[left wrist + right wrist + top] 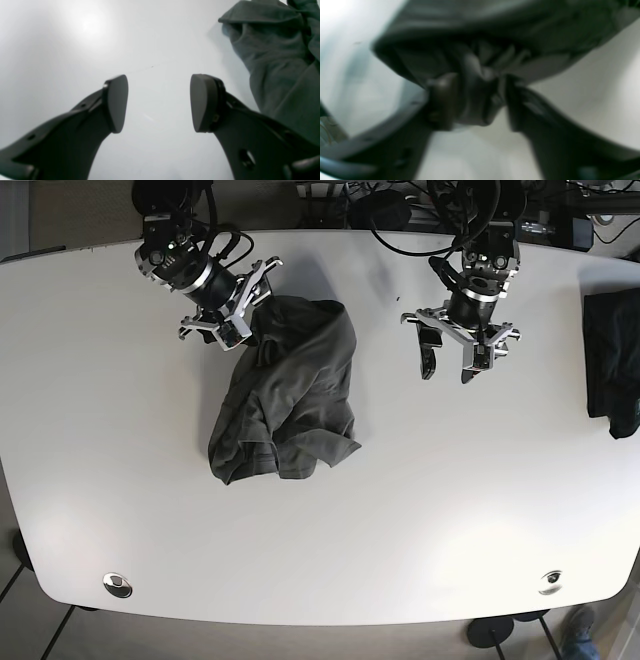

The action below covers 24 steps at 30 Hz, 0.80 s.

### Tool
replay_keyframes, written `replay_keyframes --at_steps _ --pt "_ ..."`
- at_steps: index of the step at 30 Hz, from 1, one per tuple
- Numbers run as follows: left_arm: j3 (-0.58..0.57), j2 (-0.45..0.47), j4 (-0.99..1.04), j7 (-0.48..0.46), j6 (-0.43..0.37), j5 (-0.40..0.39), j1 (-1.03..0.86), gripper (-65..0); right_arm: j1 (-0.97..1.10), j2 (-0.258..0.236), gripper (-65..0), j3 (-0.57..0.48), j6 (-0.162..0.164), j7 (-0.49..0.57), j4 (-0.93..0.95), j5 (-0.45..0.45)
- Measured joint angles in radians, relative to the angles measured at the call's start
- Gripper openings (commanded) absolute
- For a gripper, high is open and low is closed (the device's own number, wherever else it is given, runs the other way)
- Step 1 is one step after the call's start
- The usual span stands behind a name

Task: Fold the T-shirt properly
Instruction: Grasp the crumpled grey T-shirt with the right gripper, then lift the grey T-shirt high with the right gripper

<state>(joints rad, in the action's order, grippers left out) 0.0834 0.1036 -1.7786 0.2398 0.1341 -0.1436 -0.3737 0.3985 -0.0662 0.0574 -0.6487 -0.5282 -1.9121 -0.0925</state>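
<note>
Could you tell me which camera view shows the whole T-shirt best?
The base view: the T-shirt lies crumpled on the table, fully visible. The right wrist view shows only a blurred bunch in the opening right gripper; the left wrist view catches one edge beside the open left gripper.

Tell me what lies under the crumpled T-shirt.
Only the white table shows around the T-shirt; whatever is beneath the heap is covered. The right claw is letting go of its upper edge, bunched fabric between the fingers. The left claw hangs open over bare table.
</note>
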Motion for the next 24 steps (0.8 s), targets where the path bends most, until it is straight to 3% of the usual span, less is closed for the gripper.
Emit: replay_keyframes --at_steps 2,7,14,20,22,24 --pt "0.000 0.000 0.006 0.019 0.000 0.000 0.016 -28.3 -0.017 0.000 -19.0 0.005 -0.006 0.001 -0.043 -0.002" --pt "0.000 0.000 0.018 0.060 0.000 0.000 0.031 -28.3 -0.235 0.000 -19.2 0.060 -0.002 0.007 0.034 -0.011" --pt "0.001 0.000 0.012 0.060 0.000 0.000 0.032 -28.3 -0.580 -0.004 -19.2 0.242 0.001 -0.007 0.479 0.003" --pt "0.002 0.000 0.004 0.060 0.000 0.000 0.031 -28.3 -0.823 -0.049 -19.2 0.260 -0.006 0.047 0.937 0.003" --pt "0.001 0.000 0.004 0.060 0.000 0.000 0.031 -28.3 -0.850 -0.048 -19.2 0.259 -0.031 0.084 1.037 0.003" --pt "0.002 0.000 0.004 0.060 0.000 0.000 0.031 -28.3 -0.851 -0.040 -19.5 0.256 -0.033 0.095 1.079 0.003"
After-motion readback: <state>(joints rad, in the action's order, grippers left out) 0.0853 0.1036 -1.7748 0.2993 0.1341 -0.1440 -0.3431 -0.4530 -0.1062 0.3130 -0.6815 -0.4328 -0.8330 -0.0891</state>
